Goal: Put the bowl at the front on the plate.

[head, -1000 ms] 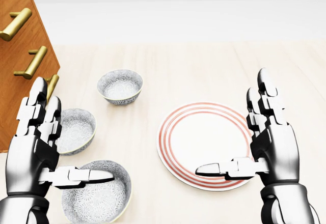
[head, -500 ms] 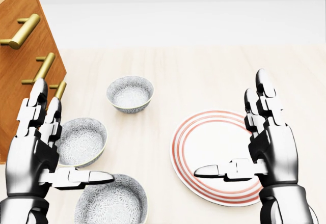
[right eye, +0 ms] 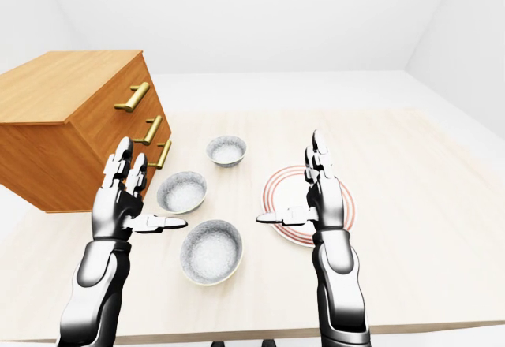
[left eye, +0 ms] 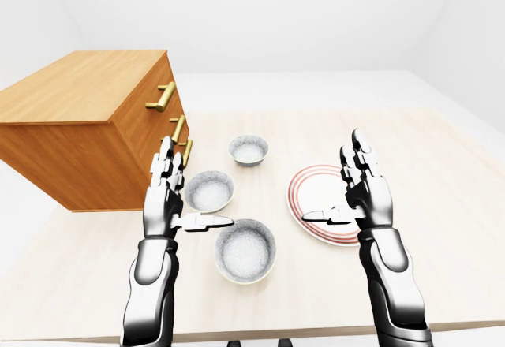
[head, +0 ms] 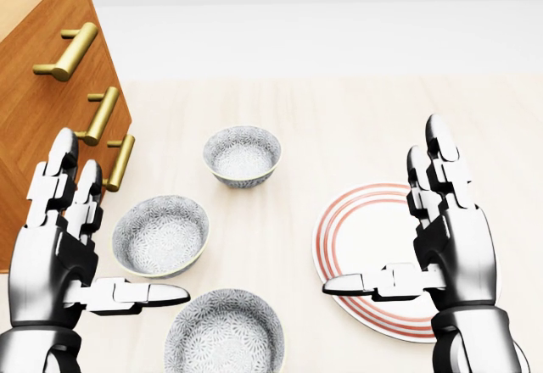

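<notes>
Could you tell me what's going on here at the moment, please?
A humanoid robot stands at a table with three bowls and a striped plate. Its left hand and right hand are raised, open and empty. The nearest bowl, bottom of the head view, is untouched, and the plate has nothing on it.

The head view looks steeply down at close range onto the table (head: 339, 119), with the left hand (head: 59, 246) and right hand (head: 450, 237) rising from its bottom corners. The left-eye and right-eye views sit farther back and higher, facing the same way. All three share the plate (left eye: 316, 197), three bowls (right eye: 211, 252) and drawer cabinet (left eye: 87, 126).
</notes>
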Robot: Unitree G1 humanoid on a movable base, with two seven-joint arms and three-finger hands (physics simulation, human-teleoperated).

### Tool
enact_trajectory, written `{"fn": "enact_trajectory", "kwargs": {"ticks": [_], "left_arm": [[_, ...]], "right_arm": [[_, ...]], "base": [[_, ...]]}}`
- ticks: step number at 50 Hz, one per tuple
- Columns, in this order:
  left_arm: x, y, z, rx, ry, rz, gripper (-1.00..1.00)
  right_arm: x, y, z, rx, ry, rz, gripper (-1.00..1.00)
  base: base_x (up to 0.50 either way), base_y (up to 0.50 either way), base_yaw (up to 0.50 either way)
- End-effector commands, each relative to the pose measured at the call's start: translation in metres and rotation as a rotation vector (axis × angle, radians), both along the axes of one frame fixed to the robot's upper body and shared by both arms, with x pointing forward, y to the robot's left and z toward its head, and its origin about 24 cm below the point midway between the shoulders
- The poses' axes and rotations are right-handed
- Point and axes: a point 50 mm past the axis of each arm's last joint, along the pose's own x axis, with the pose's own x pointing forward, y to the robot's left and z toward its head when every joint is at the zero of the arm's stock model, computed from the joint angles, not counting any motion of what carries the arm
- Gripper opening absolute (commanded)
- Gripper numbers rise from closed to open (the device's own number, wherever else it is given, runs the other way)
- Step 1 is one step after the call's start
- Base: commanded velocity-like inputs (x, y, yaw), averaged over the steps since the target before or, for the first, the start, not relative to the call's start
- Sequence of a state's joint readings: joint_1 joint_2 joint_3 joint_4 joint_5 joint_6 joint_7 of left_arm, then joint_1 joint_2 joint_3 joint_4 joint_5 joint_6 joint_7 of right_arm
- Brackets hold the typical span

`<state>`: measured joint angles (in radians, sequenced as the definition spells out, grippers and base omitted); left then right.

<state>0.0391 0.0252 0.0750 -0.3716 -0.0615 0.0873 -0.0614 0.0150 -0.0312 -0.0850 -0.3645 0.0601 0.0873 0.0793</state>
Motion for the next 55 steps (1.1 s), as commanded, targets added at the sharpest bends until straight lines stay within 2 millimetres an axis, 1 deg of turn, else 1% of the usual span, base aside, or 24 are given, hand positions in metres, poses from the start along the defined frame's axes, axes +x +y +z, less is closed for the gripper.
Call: {"fn": "enact_trajectory", "kwargs": {"ticks": [1, 3, 4, 6, 9, 10, 12, 19, 23, 29, 32, 35, 41, 42, 46, 49, 55], "left_arm": [[-0.001, 0.0, 0.004, -0.003, -0.017, -0.001, 1.0], [-0.001, 0.0, 0.004, -0.002, -0.017, -0.001, 1.0], [-0.001, 0.0, -0.001, -0.004, 0.005, -0.001, 1.0], [-0.002, 0.0, 0.003, -0.003, -0.012, -0.002, 1.0], [-0.001, 0.0, 0.003, -0.003, -0.015, -0.002, 1.0], [0.001, 0.006, 0.008, 0.001, -0.035, 0.014, 1.0], [0.001, 0.007, 0.008, 0.003, -0.035, 0.015, 1.0], [0.001, 0.009, 0.013, 0.014, -0.054, 0.02, 1.0], [0.001, 0.011, 0.014, 0.016, -0.06, 0.024, 1.0], [0.0, 0.014, 0.019, 0.02, -0.08, 0.032, 1.0], [0.0, 0.015, 0.02, 0.022, -0.084, 0.034, 1.0], [0.001, 0.015, 0.021, 0.023, -0.087, 0.035, 1.0], [0.001, 0.017, 0.022, 0.024, -0.092, 0.041, 1.0], [0.002, 0.018, 0.022, 0.025, -0.093, 0.044, 1.0], [0.002, 0.019, 0.025, 0.026, -0.103, 0.047, 1.0], [0.002, 0.02, 0.024, 0.026, -0.101, 0.048, 1.0], [0.002, 0.021, 0.026, 0.029, -0.106, 0.053, 1.0]], "right_arm": [[0.0, 0.0, 0.0, 0.005, -0.002, 0.0, 1.0], [0.0, 0.0, 0.001, 0.006, -0.003, 0.0, 1.0], [-0.001, 0.0, 0.002, 0.013, -0.009, 0.006, 1.0], [-0.003, 0.0, 0.004, 0.048, -0.023, 0.033, 1.0], [-0.003, -0.001, 0.003, 0.028, -0.016, 0.022, 1.0], [-0.001, -0.003, 0.015, -0.081, -0.061, -0.019, 1.0], [-0.001, -0.004, 0.019, -0.095, -0.074, -0.023, 1.0], [-0.001, -0.007, 0.024, -0.138, -0.095, -0.028, 1.0], [0.0, -0.008, 0.023, -0.148, -0.088, -0.028, 1.0], [0.001, -0.006, 0.024, -0.176, -0.088, -0.021, 1.0], [0.0, -0.004, 0.028, -0.193, -0.106, -0.017, 1.0], [0.0, -0.003, 0.027, -0.207, -0.1, -0.014, 1.0], [-0.001, -0.001, 0.026, -0.265, -0.095, -0.021, 1.0], [-0.001, 0.001, 0.025, -0.307, -0.086, -0.03, 1.0], [0.0, 0.005, 0.023, -0.371, -0.076, -0.046, 1.0], [-0.002, 0.009, 0.027, -0.396, -0.095, -0.05, 1.0], [-0.003, 0.017, 0.041, -0.438, -0.164, -0.065, 1.0]], "base": [[0.0, 0.0, 0.0], [0.0, 0.0, 0.0], [0.0, 0.0, 0.0], [0.08, 0.0, 0.0], [0.5, 0.0, 0.0], [0.0, 0.0, 0.0], [0.0, 0.0, 0.0], [0.0, 0.0, 0.0], [0.0, 0.0, 0.0], [0.0, 0.0, 0.0], [0.0, 0.0, 0.0], [0.0, 0.0, 0.0], [0.0, 0.0, 0.0], [0.0, 0.0, 0.0], [0.0, 0.0, 0.0], [0.0, 0.0, 0.0], [0.0, 0.0, 0.0]]}}
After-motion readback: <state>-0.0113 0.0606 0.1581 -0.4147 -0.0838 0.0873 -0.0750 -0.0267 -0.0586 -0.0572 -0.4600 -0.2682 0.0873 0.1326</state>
